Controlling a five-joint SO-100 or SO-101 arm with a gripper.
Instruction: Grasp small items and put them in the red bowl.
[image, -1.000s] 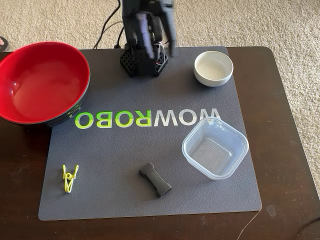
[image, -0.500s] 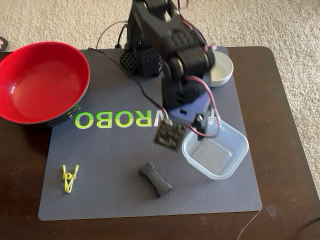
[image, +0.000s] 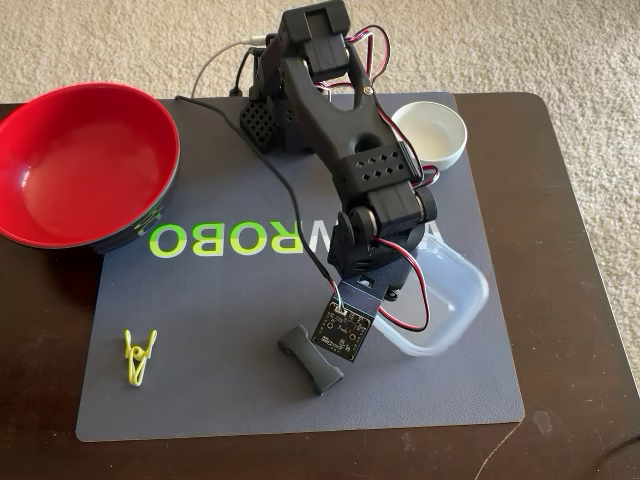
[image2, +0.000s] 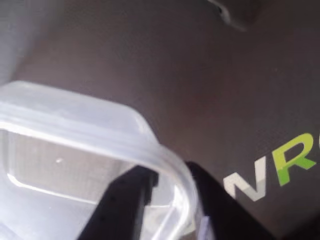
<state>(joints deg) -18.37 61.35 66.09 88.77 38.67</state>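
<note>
The clear square plastic container (image: 452, 292) lies on the mat's right side under the arm's wrist. In the wrist view my gripper (image2: 168, 171) straddles the container's near rim (image2: 75, 120), one black finger (image2: 125, 200) inside and one outside, closed on the rim. The black bow-tie buckle (image: 310, 358) lies just left of the wrist and shows at the top of the wrist view (image2: 232, 12). The yellow-green clip (image: 138, 356) lies at the mat's front left. The small white bowl (image: 432, 132) stands at the back right. The large red bowl (image: 80, 170) stands at the back left, empty.
A grey mat (image: 250, 400) with green and white lettering covers the dark wooden table (image: 570, 200). The arm's base (image: 270, 110) stands at the mat's back edge with cables behind it. Beige carpet surrounds the table.
</note>
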